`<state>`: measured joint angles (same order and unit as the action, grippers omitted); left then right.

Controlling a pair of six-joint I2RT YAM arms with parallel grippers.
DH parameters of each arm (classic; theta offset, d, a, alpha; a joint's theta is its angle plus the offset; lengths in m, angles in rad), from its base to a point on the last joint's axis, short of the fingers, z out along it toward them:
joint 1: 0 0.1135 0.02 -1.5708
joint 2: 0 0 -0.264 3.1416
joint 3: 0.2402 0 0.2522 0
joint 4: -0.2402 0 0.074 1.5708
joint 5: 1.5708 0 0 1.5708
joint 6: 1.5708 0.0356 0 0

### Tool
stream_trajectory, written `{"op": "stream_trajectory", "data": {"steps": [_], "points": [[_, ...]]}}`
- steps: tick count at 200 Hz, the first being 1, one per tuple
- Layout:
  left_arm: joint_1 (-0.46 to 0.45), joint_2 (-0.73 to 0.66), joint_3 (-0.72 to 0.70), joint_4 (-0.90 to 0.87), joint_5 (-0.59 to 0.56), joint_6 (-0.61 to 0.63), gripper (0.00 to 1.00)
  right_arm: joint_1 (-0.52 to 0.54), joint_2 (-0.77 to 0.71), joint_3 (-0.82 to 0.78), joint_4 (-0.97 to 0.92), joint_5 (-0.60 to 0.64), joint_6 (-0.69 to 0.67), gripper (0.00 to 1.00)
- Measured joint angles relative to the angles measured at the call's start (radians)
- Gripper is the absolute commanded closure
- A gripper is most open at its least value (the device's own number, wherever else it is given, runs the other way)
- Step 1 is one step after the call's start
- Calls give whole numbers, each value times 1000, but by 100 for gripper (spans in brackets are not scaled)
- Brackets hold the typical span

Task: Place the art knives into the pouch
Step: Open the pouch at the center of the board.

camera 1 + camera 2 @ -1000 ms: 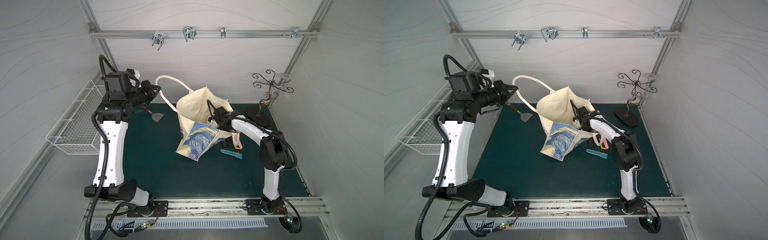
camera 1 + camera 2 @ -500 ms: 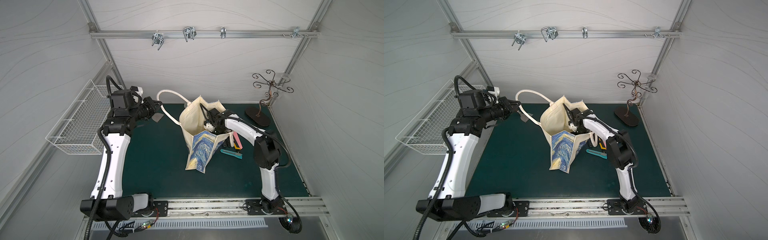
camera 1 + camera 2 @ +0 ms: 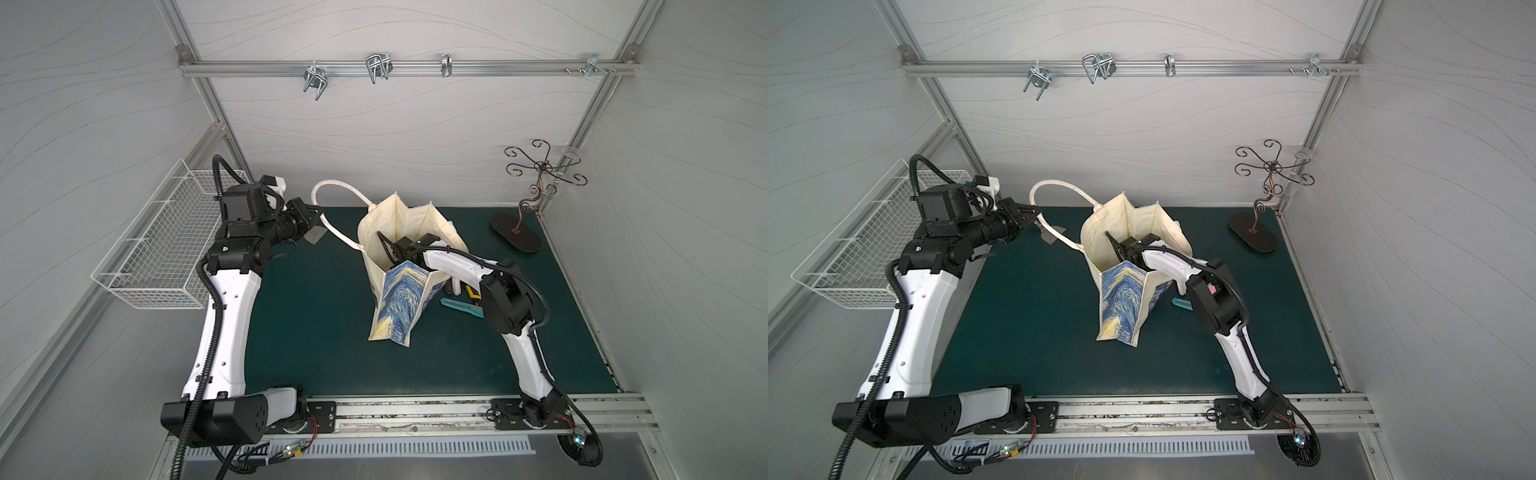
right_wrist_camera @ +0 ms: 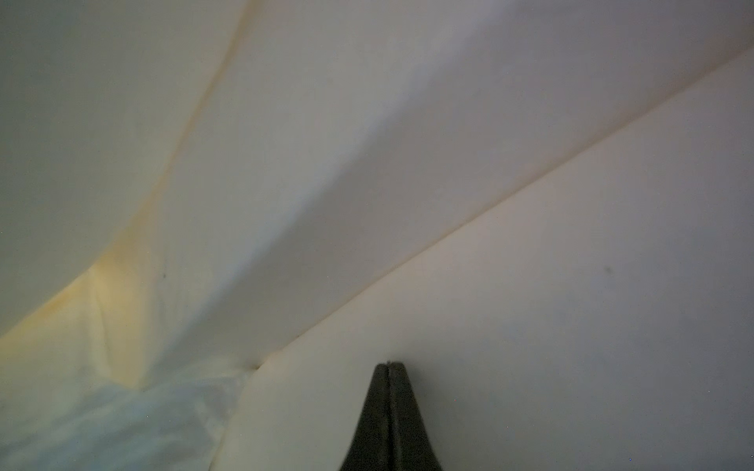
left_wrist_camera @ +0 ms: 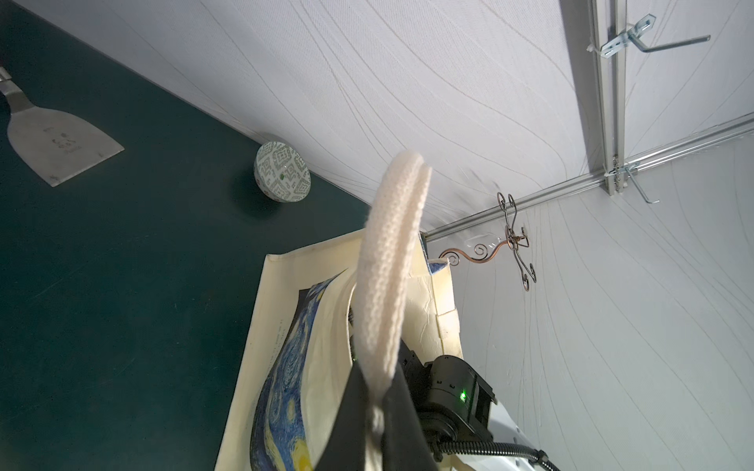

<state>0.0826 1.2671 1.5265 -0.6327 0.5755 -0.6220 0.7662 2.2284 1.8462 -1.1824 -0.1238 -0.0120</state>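
Cream canvas pouch with a blue-and-yellow swirl print (image 3: 398, 291) stands upright mid green mat (image 3: 311, 332), with open mat toward the front edge. The left gripper (image 5: 379, 412) is clamped on its white rope handle (image 5: 387, 265). The right gripper (image 4: 387, 367), jaws together, sits inside the pouch. The teal art knife (image 3: 461, 308) lies outside on the mat, just beside the pouch. Only the left wrist view shows a green-patterned round object (image 5: 281, 171) at the back wall.

Two high eyes, two wrist cameras
Your top views look steeply down from the front over the whole mat (image 3: 316, 332); left wrist looks along the pouch (image 5: 285, 367) toward the back wall (image 5: 408, 81); right wrist sits close inside it, cloth only.
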Motion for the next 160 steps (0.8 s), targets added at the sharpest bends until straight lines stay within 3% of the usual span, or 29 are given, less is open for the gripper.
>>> {"op": "stream_trajectory", "data": {"steps": [70,132,160], "points": [[190,16,71,-192,71,87,100,-88,8,-68,-3,29,7,100],[229,22,70,-256,132,111,100,-156,-6,-111,3,23,15,100],[245,18,29,-194,189,68,100,-150,-6,-99,3,27,15,100]]}}
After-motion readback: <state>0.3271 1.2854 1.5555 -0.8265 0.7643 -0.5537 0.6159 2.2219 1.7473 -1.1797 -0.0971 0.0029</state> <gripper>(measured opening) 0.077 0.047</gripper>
